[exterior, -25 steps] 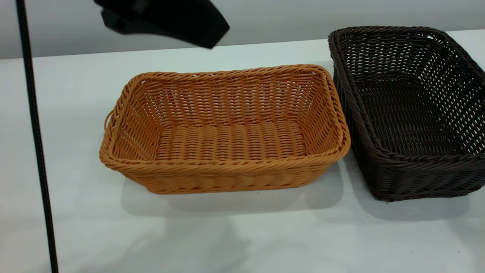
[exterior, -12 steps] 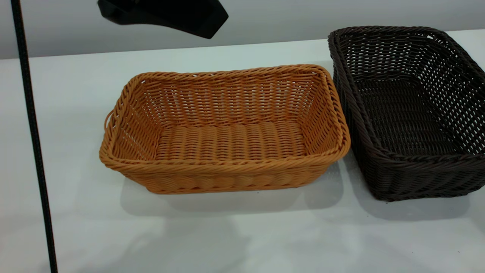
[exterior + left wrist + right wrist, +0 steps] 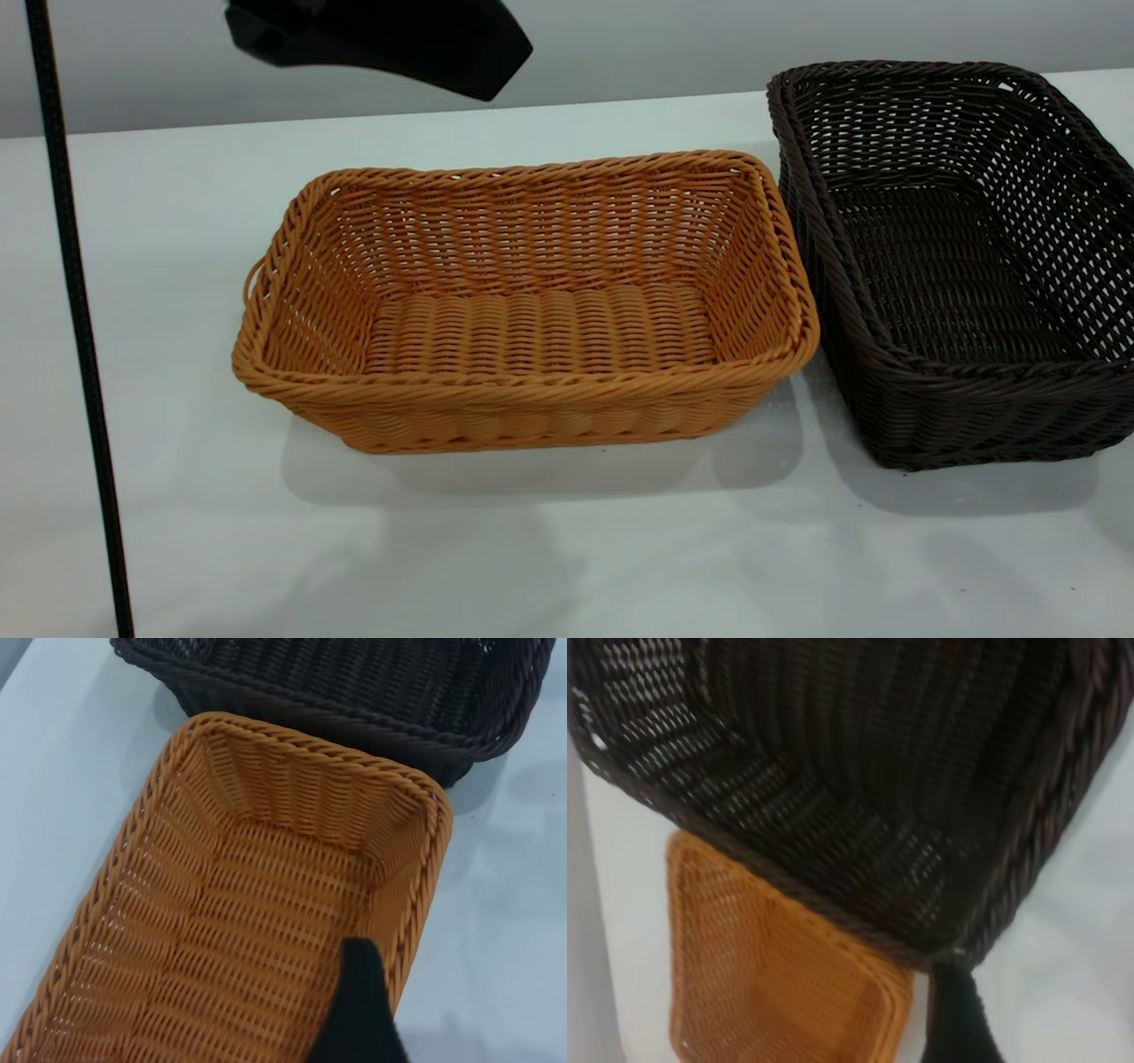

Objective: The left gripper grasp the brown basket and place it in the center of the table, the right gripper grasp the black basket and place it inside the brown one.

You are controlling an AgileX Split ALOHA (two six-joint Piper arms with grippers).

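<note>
A bare robot test bench, lab-like rather than domestic. A plain white surface meets a blank grey wall at 12 o'clock, with no furnishings on it. A black arm housing hangs at 11 o'clock and a braided black cable drops at 9 o'clock. Two woven baskets, one tan and one dark, stand on the surface as props.

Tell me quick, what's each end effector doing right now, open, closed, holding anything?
Left end effector: above the brown basket, holding nothing visible; open or closed cannot be told.
Right end effector: by the black basket rim; grip cannot be told.
</note>
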